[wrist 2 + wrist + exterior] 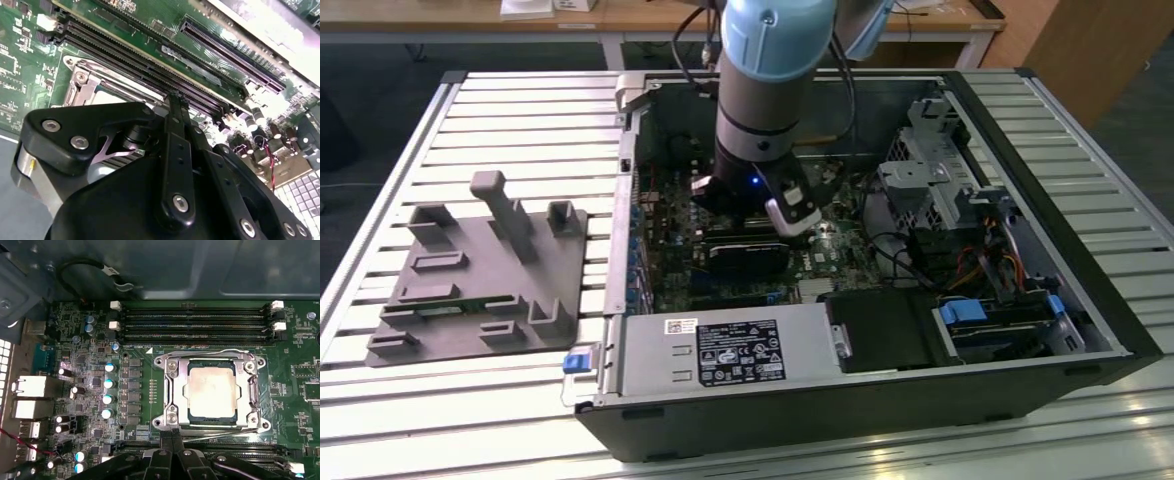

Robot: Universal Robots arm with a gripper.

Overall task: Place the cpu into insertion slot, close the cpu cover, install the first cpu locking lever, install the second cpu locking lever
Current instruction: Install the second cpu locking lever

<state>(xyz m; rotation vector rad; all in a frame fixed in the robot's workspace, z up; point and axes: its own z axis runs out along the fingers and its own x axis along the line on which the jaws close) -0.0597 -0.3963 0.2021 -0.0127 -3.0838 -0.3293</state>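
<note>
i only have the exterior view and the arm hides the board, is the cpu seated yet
observer: yes, in the first wrist view the cpu lies flat in its socket, silver top up.
operator: cover down?
observer: the cpu cover lies flat around the chip, framing it on all four sides.
operator: gripper holding anything?
observer: no, the gripper is shut with its fingers pressed together and empty, tips just off one edge of the cover.
</note>
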